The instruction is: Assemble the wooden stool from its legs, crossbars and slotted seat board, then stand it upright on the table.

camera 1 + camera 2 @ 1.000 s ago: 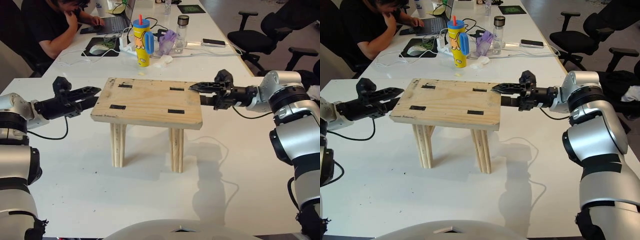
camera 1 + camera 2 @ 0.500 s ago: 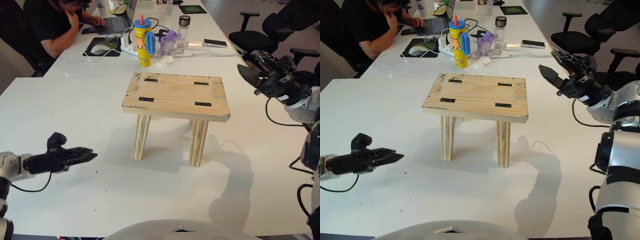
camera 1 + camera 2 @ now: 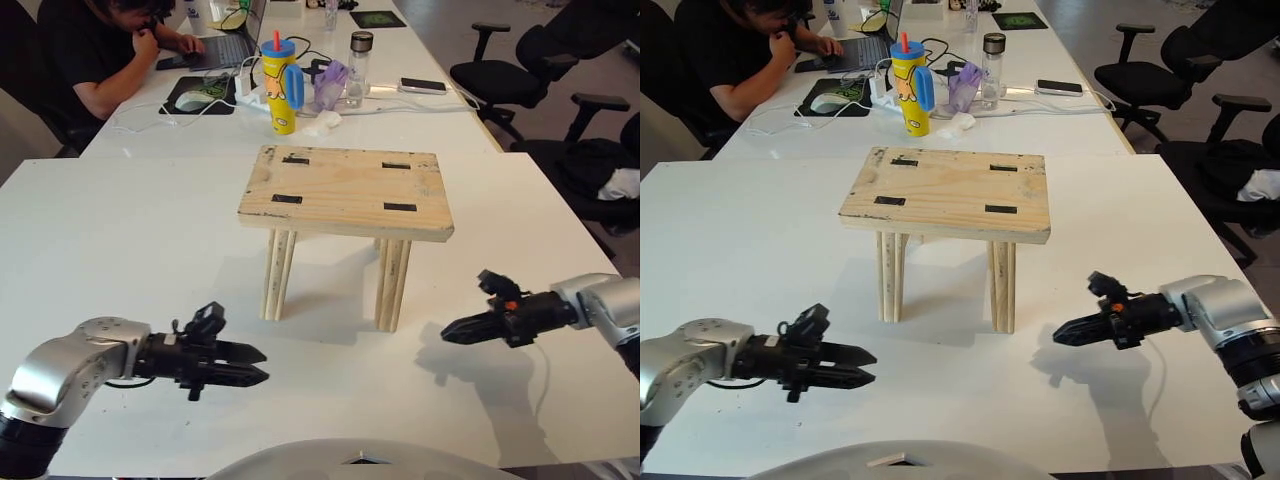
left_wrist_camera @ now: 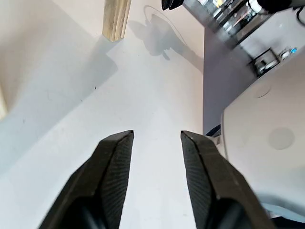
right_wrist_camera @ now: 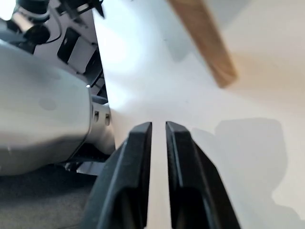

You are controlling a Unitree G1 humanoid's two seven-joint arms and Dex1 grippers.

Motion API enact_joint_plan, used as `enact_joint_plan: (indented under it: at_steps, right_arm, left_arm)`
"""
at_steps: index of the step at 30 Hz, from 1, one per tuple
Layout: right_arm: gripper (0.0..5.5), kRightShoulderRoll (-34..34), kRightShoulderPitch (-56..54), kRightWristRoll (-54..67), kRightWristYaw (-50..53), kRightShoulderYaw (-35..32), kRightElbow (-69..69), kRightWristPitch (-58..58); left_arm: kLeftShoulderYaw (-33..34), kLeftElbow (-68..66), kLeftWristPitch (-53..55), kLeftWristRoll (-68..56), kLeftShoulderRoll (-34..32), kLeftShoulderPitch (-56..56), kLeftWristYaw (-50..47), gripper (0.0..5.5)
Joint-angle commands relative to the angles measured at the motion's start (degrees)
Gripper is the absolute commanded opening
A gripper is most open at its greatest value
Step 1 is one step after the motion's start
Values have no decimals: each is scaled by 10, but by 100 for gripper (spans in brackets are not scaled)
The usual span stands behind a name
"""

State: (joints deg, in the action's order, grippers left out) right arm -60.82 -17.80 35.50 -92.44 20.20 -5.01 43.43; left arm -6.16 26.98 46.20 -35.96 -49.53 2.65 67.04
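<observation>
Assembly looks finished, since the wooden stool (image 3: 345,190) stands upright in the middle of the table (image 3: 120,230), and compared with a moment ago both arms have dropped toward the near edge, the left gripper (image 3: 264,365) partly open and empty, the right gripper (image 3: 447,330) almost closed, holding nothing

No text, number or sign can be read anywhere; the print on the yellow cup (image 3: 283,92) on the far table (image 3: 430,118) is too small to make out.
</observation>
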Motion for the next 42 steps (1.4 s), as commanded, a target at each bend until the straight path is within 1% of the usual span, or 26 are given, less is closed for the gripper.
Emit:
enact_joint_plan:
  at_steps: [1, 4, 6, 8, 10, 12, 13, 14, 16, 17, 18, 20, 21, 23, 24, 27, 31, 32, 35, 38, 40, 42]
  right_arm:
    - [0, 48, -1, -34, 32, 14, 128, -49]
    - [0, 93, -25, -72, 72, 14, 111, -80]
    - [0, 134, -53, -120, 120, 11, 63, -127]
    - [0, 166, -97, -203, 173, 25, -8, -223]
    - [0, 200, -150, -284, 228, 39, -95, -328]
    - [0, 255, -219, -354, 309, 49, -213, -432]
    - [0, 287, -255, -397, 386, 56, -280, -496]
    - [0, 318, -283, -418, 442, 54, -337, -536]
    - [0, 374, -324, -451, 545, 51, -429, -584]
    - [0, 396, -344, -478, 602, 62, -471, -588]
    - [0, 411, -371, -532, 690, 95, -513, -588]
    - [0, 436, -416, -601, 809, 140, -579, -572]
    - [0, 446, -434, -622, 853, 154, -602, -560]
    - [0, 461, -459, -637, 900, 160, -632, -536]
    - [0, 465, -463, -628, 910, 148, -639, -535]
    - [0, 473, -456, -597, 917, 109, -643, -551]
    - [0, 474, -406, -521, 896, 24, -636, -608]
    - [0, 477, -388, -489, 878, -9, -628, -621]
    - [0, 489, -322, -371, 811, -111, -559, -627]
    - [0, 481, -252, -336, 796, -142, -428, -593]
    - [0, 485, -229, -315, 798, -161, -361, -557]
    - [0, 500, -220, -295, 806, -177, -304, -520]
  left_arm:
    - [-70, 7, -88, 130, 17, -86, -62, 114]
    - [-89, -17, -114, 167, 26, -109, -77, 65]
    - [-110, -49, -133, 200, 43, -149, -90, 31]
    - [-129, -97, -158, 242, 71, -198, -114, 2]
    - [-141, -154, -174, 280, 103, -244, -146, 2]
    - [-144, -224, -190, 319, 137, -280, -194, 2]
    - [-145, -283, -211, 345, 163, -306, -237, 2]
    - [-152, -368, -241, 379, 188, -343, -289, 2]
    - [-171, -570, -316, 445, 226, -432, -386, 2]
    - [-179, -667, -349, 472, 235, -475, -436, 2]
    - [-180, -755, -375, 484, 244, -515, -469, 2]
    - [-184, -865, -412, 502, 255, -566, -518, 2]
    - [-185, -898, -423, 507, 259, -583, -535, 2]
    - [-187, -937, -443, 513, 268, -605, -560, 2]
    - [-184, -947, -450, 510, 274, -610, -564, 2]
    - [-139, -945, -489, 465, 296, -596, -564, 2]
    - [-35, -917, -553, 358, 332, -520, -524, 2]
    - [-9, -898, -562, 333, 340, -493, -517, 2]
    - [62, -778, -557, 252, 364, -397, -501, 2]
    - [105, -583, -506, 189, 396, -294, -534, 2]
    - [106, -513, -492, 212, 409, -268, -589, 2]
    - [106, -468, -485, 247, 427, -274, -652, 2]
